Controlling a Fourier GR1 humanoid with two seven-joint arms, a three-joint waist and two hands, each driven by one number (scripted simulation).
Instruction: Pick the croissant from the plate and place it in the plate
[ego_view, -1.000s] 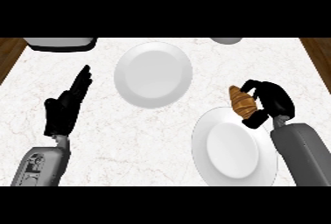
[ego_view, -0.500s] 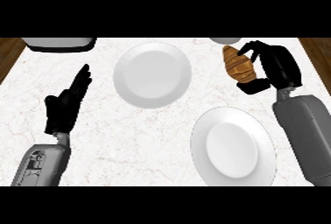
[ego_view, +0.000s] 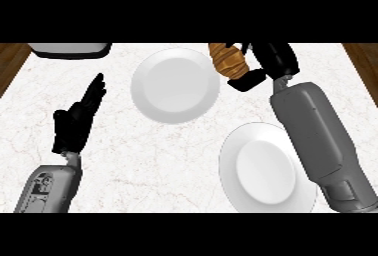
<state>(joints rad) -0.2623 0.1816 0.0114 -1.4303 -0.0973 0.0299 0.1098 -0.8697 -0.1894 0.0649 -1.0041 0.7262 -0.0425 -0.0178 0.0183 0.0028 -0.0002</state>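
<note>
A brown croissant (ego_view: 228, 60) hangs in the air at the top of the head view, just right of the far white plate (ego_view: 176, 86). My right hand (ego_view: 267, 64) is shut on it, fingers and thumb curled round its right side. The near white plate (ego_view: 266, 167) lies bare at the lower right, partly behind my right forearm (ego_view: 317, 135). At the left, my left hand (ego_view: 77, 117) rests open over the counter with its fingers straight and pointing away.
A dark and white appliance (ego_view: 70, 49) sits at the counter's far left corner. The marble counter (ego_view: 148, 165) ends in wooden floor strips (ego_view: 11, 60) at both sides.
My right hand has carried the croissant up off the near plate, away from me and to the left, towards the far plate's right rim. The left hand has stayed still.
</note>
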